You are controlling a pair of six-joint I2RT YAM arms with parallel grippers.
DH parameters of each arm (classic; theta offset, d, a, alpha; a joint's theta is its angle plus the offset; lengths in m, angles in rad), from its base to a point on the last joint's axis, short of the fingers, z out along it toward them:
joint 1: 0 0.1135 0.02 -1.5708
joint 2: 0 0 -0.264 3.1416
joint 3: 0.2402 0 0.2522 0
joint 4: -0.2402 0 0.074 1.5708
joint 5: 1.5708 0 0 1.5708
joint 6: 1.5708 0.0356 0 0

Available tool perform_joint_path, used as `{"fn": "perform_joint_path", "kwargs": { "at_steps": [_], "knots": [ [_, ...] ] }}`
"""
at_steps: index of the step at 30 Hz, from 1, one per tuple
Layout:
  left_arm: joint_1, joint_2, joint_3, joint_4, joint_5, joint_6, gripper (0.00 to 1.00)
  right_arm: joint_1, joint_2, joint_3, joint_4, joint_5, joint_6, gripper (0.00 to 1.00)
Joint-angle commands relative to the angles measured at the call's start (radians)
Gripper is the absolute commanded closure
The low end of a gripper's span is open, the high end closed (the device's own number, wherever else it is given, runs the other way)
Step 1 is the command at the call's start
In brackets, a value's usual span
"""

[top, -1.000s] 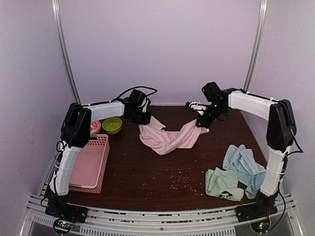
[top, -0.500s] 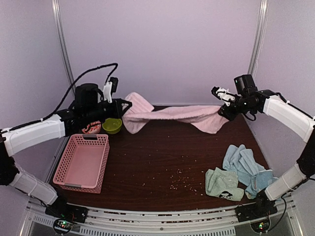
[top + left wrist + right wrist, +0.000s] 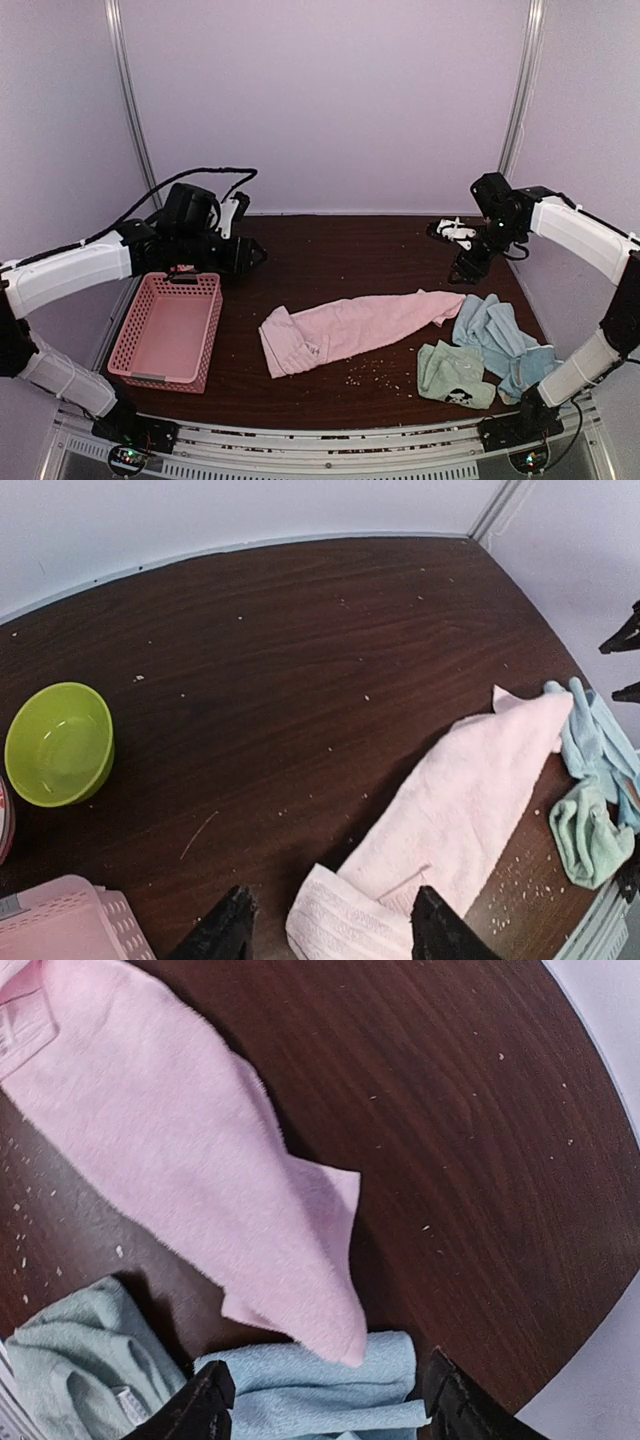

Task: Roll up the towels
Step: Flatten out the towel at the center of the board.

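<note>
Pink towel (image 3: 350, 328) lies in a long, wrinkled strip across the middle of the table (image 3: 330, 250), its left end folded over and its right tip lapping the blue towels (image 3: 495, 335). The mint towel (image 3: 452, 372) sits crumpled beside them, its dark mark too small to read. The left gripper (image 3: 330, 932) and right gripper (image 3: 330, 1405) hang above the table, jaws spread wide, holding nothing. The bowl (image 3: 58, 743) shows only in the left wrist view, which cuts off the basket (image 3: 170, 330).

A robotics lab booth: plain lilac walls (image 3: 330, 100) enclose a dark table (image 3: 340, 260) fronted by an aluminium rail (image 3: 330, 456).
</note>
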Motion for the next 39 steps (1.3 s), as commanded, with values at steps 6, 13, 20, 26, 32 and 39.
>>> {"fn": "perform_joint_path", "kwargs": {
  "at_steps": [6,13,20,26,32,39],
  "knots": [
    [0.056,0.428,0.231,-0.287,0.126,-0.049,0.43,-0.080,0.389,0.224,-0.030,0.122,0.238,0.26],
    [0.056,0.457,0.210,-0.338,0.157,-0.049,0.41,-0.082,0.518,0.219,-0.093,0.013,0.234,0.19],
    [0.051,0.507,0.193,-0.206,0.384,-0.102,0.41,-0.074,0.622,0.254,-0.133,-0.115,0.229,0.22],
    [0.042,0.627,0.285,-0.209,0.400,-0.048,0.62,-0.063,0.643,0.285,-0.152,-0.139,0.216,0.58],
    [0.052,0.678,0.564,-0.284,0.316,0.062,1.00,-0.066,0.637,0.577,-0.202,-0.126,0.248,1.00],
    [0.052,0.444,0.763,-0.297,-0.008,0.234,1.00,-0.130,0.384,0.663,0.028,-0.116,0.249,1.00]
  ]
}}
